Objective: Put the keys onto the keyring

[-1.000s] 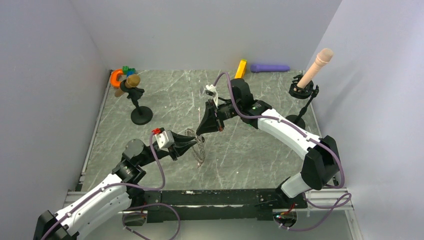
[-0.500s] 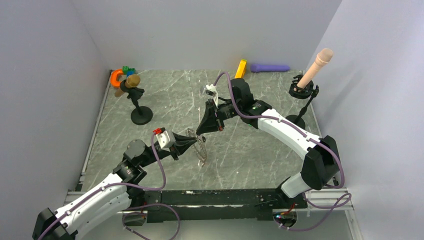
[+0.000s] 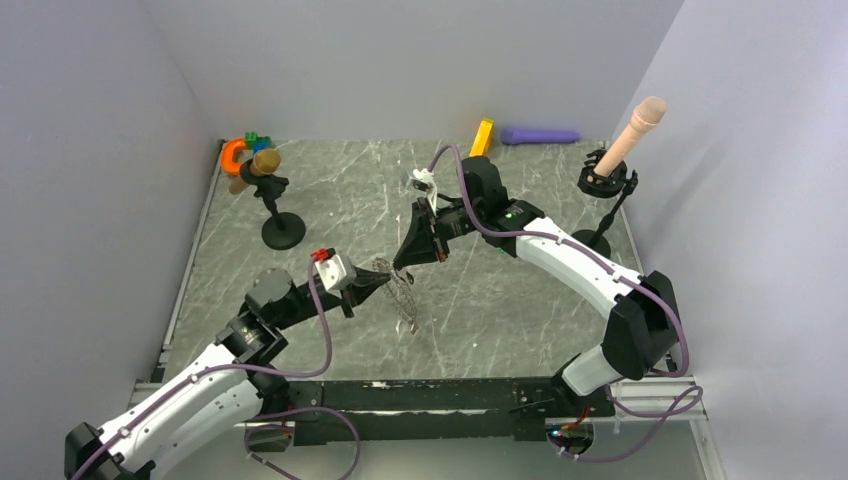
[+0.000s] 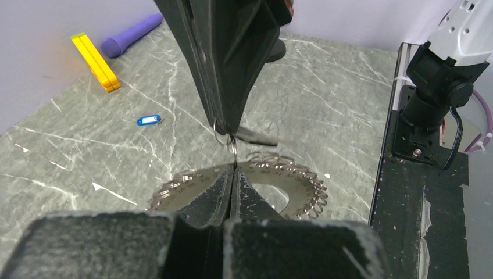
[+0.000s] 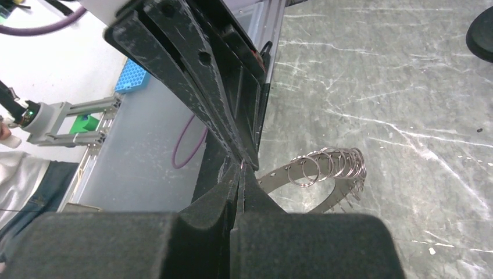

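The keyring [image 4: 290,185] is a floppy metal band loop with small split rings all round its rim, lifted well above the table; it also shows in the top view, keyring [image 3: 406,302], and the right wrist view, keyring [image 5: 333,167]. My left gripper [image 4: 234,170] is shut on the band at its near rim. My right gripper [image 5: 241,170] comes in from the opposite side, tip to tip with the left, shut on one small ring [image 4: 232,143] at that same spot. One blue key [image 4: 149,120] lies flat on the table beyond them.
A yellow block [image 3: 482,137] and a purple handle [image 3: 540,135] lie by the back wall. An orange horseshoe piece [image 3: 233,155] with small green and blue pieces sits back left beside a stand [image 3: 277,212]. A second stand [image 3: 606,180] holds a pink microphone at right.
My left gripper has closed on the keyring's band and shifted slightly up. The hanging loop swung a little right. The right arm stayed still.
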You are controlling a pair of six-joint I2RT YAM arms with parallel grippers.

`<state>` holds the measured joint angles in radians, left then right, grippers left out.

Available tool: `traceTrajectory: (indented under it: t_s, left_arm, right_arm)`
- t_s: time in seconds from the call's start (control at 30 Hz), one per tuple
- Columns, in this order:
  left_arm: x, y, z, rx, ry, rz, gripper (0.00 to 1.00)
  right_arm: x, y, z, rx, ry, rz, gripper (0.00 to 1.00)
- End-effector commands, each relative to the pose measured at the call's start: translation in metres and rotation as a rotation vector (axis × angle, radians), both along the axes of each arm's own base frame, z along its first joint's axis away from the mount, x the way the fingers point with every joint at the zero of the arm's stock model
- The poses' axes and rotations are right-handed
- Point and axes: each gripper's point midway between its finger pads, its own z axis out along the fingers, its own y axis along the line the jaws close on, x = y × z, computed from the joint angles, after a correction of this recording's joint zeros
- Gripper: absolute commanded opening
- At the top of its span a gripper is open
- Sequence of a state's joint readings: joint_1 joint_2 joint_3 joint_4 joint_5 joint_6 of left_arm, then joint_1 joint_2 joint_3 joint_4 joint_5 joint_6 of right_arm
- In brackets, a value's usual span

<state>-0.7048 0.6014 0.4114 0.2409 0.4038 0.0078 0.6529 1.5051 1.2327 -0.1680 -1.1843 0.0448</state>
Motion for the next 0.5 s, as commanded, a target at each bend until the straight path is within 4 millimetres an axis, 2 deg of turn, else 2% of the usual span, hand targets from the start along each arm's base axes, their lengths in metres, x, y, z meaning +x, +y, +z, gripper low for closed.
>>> traceTrajectory:
  t_s: [0.0,0.13,0.23,0.4,0.43,0.47]
  left_arm:
    - [-0.002,0.003,0.026,0.076,-0.031,-0.007,0.0]
    - [0.004,0.007,0.019,0.212,0.045,0.009,0.0]
    - [0.008,0.009,0.024,0.289,0.079,0.017,0.0]
    - [0.002,0.011,0.028,0.316,0.067,-0.01,0.0]
    - [0.001,0.012,0.027,0.304,0.061,-0.007,0.03]
    - [-0.001,0.013,0.024,0.291,0.058,-0.005,0.11]
  right_arm:
    - [-0.003,-0.004,0.019,0.043,-0.062,0.01,0.0]
    - [-0.004,-0.003,0.018,0.043,-0.056,0.014,0.0]
    - [-0.004,-0.002,0.017,0.042,-0.049,0.014,0.0]
    - [-0.003,-0.002,0.017,0.043,-0.051,0.01,0.0]
    - [-0.003,-0.002,0.018,0.045,-0.052,0.01,0.0]
    - [-0.004,-0.002,0.018,0.046,-0.051,0.011,0.0]
